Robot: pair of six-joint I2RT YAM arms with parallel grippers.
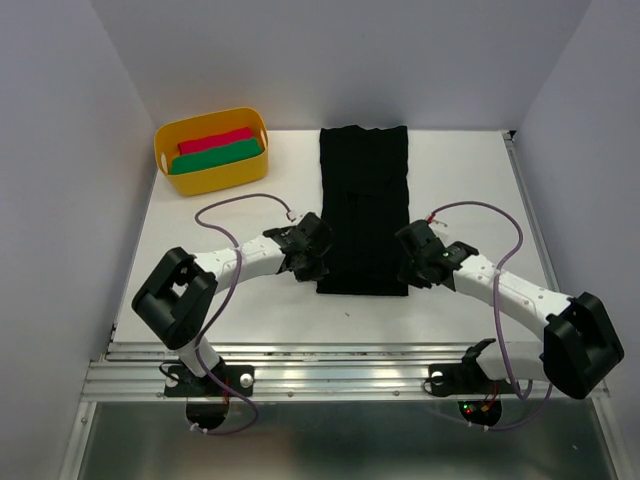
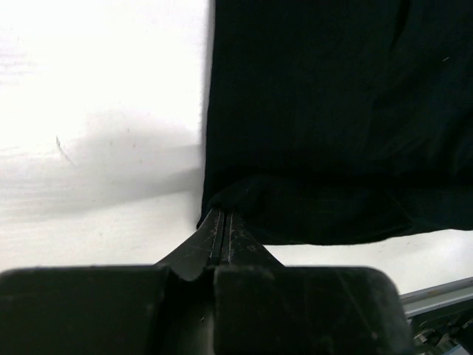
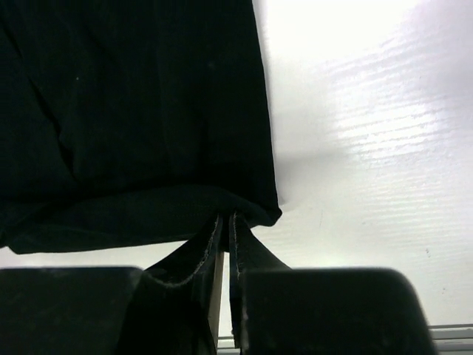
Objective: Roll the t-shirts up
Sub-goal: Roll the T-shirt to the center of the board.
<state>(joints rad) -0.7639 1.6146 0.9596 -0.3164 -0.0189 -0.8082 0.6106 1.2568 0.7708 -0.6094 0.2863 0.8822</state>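
The left fingers (image 2: 216,225) are pressed tight together with no gap. Their tips are buried in the near left corner of the black t-shirt (image 1: 363,200), where the cloth humps up over them, so I judge that this corner is pinched. The right fingers (image 3: 213,231) stand very narrow, with a thin slit between them. The near right corner of the hem meets their tips and lifts slightly there, but the wrist view does not show whether cloth is actually clamped in that slit.

The t-shirt lies as a long, narrow strip down the middle of the white surface (image 1: 460,180). It runs from the far edge towards the near edge, and the two arms flank its near end. At the far left corner sits a yellow tub (image 1: 215,180) holding a red roll (image 1: 215,140) and a green roll (image 1: 215,157), well apart from the strip.

The roll looks barely begun, with only a small lip raised along the near hem.

The main risk is uneven hold. If the right side has no real bite, that corner could drop while the left carries on, and the roll would come out skewed or cone-shaped. A pinch on the top layer alone would peel the fold open rather than turn the whole strip. The surface looks smooth, so the strip may slide away from the fingers instead of rolling over itself, leaving a loose, baggy roll.
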